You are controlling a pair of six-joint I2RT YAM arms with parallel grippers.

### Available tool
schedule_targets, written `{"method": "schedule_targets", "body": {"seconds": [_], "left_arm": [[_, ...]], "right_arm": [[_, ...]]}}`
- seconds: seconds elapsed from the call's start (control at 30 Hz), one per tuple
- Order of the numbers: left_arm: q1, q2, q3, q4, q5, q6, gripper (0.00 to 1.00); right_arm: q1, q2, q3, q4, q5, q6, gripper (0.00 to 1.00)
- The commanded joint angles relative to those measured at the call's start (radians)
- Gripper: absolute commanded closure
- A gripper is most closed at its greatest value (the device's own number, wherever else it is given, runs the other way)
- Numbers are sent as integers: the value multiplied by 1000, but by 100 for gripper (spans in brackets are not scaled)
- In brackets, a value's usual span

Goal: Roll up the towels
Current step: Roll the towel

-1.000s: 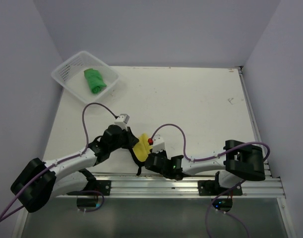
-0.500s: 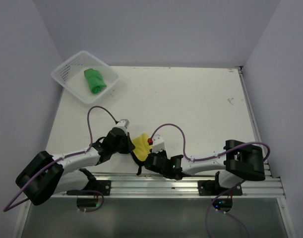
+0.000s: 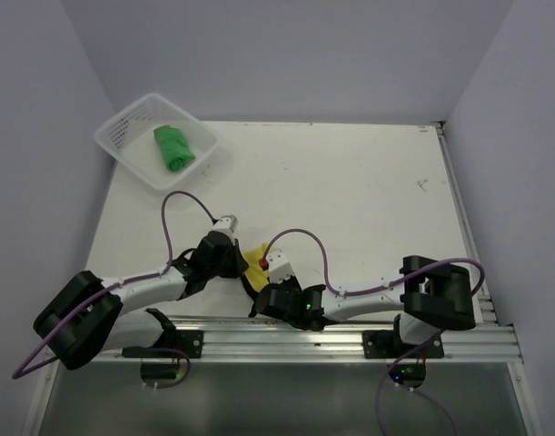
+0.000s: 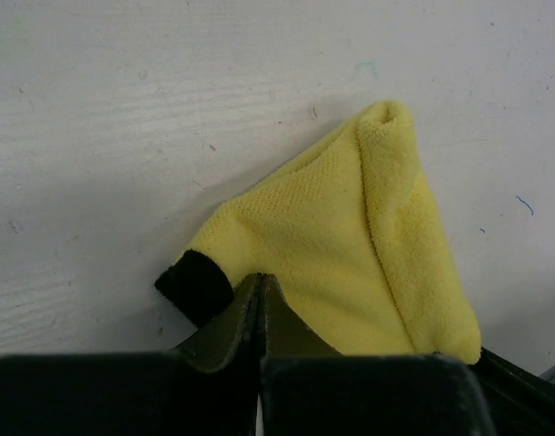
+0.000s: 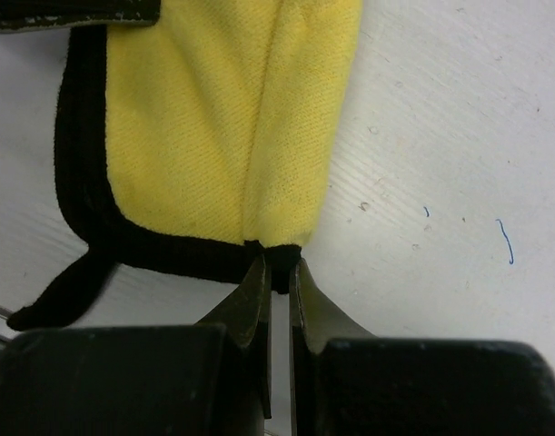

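The yellow towel (image 3: pixel 253 257) lies folded at the table's near edge, between my two grippers. In the left wrist view the yellow towel (image 4: pixel 350 245) forms a peaked fold, with a black corner (image 4: pixel 195 286) sticking out at its left. My left gripper (image 4: pixel 259 277) is shut, its tips resting at the towel's near edge with no cloth visible between them. My right gripper (image 5: pixel 277 265) is shut on the black hem of the yellow towel (image 5: pixel 213 136). The green towel (image 3: pixel 173 147) lies rolled up in the white basket (image 3: pixel 123 136).
The white mesh basket stands at the table's far left corner. A metal rail (image 3: pixel 350 334) with both arm bases runs along the near edge, just behind the grippers. Purple cables (image 3: pixel 182 204) loop over both arms. White walls close in the table.
My left gripper has closed fully and shifted slightly. The right gripper has turned slightly at the hem, and the yellow towel now looks smaller and more bunched between the grippers.
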Motion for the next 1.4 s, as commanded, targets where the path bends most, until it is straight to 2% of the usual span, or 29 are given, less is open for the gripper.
{"method": "schedule_targets", "body": {"seconds": [0.0,0.23,0.5,1.37], "left_arm": [[14,9,-4,42,-72,32,100],[17,11,-31,131,-44,41,100],[31,18,-80,235,12,48,100],[77,27,-77,266,80,97,100]], "right_arm": [[33,58,58,-106,47,-45,100],[75,158,182,-222,117,-43,100],[89,256,288,-333,129,-86,100],[104,456,525,-512,19,-305,100]]}}
